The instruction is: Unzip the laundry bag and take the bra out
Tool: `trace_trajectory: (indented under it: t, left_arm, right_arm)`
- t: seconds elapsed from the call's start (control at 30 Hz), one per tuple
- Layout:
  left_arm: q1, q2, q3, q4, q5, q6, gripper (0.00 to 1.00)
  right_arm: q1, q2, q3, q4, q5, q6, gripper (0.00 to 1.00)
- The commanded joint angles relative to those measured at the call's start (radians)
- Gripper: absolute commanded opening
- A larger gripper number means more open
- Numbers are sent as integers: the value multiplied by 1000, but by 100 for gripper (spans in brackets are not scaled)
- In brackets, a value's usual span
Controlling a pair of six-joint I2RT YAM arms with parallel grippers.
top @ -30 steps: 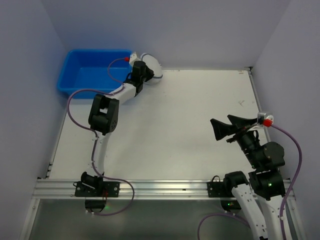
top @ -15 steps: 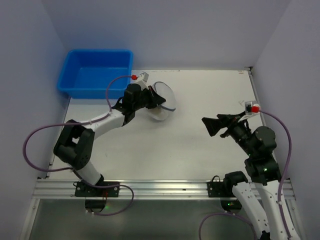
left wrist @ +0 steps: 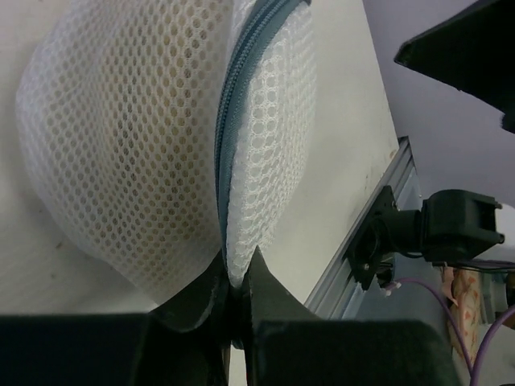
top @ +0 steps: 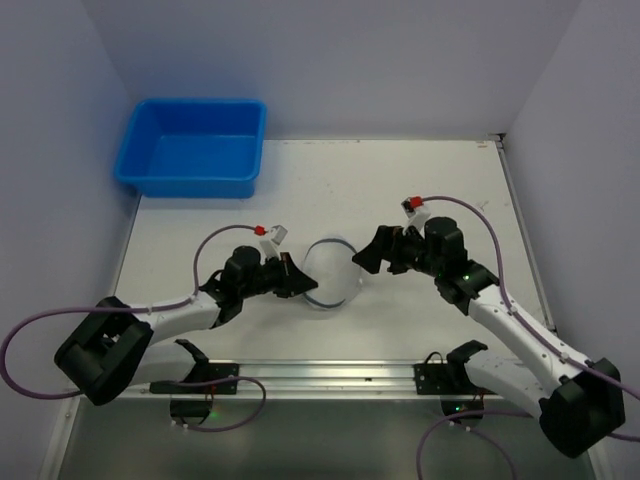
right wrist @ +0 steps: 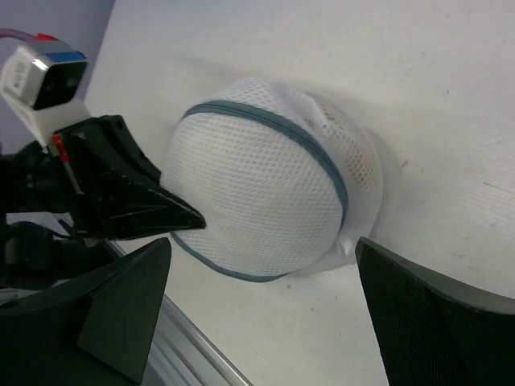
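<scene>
1. The laundry bag (top: 332, 275) sits on the white table (top: 440, 180), near its front edge and between the two arms, well apart from the blue tub (top: 185, 186) in the far left corner
2. The bag has one round mesh face turned mostly upward
3. The left gripper (top: 301, 283) is closed tight on the bag's left edge. In the left wrist view its fingertips (left wrist: 211, 283) pinch the mesh right where the zipper (left wrist: 241, 104) meets them, so the bag is held by that seam
4. The right gripper (top: 364, 258) has its jaws spread wide and holds nothing. It is just beside the bag's right edge, and I cannot tell whether it touches the mesh
5. In the right wrist view the bag (right wrist: 265, 185) lies framed between the two wide fingers, its lower side resting on the table, with the left gripper (right wrist: 161, 213) pointing in at its left rim
6. The grey-blue zipper (right wrist: 322, 157) circles the bag's rim and looks shut along every stretch in view. The slider is not visible
7. A beige shape (right wrist: 354, 165) shows faintly through the mesh, inside the bag. What it is cannot be made out
8. The aluminium rail (top: 320, 375) runs along the table's near edge
</scene>
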Motion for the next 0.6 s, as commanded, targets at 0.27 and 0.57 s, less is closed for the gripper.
trace_trajectory:
  t: [0.27,0.57]
  left_arm:
    - [55,-76,-144,-22,-86,-18,15]
    - [170,12,-80,-82,6,59,21]
  right_arm:
    - [31,217,-31,63,10,-61,79]
    - [47,275,-17,84,-116,-127,67]
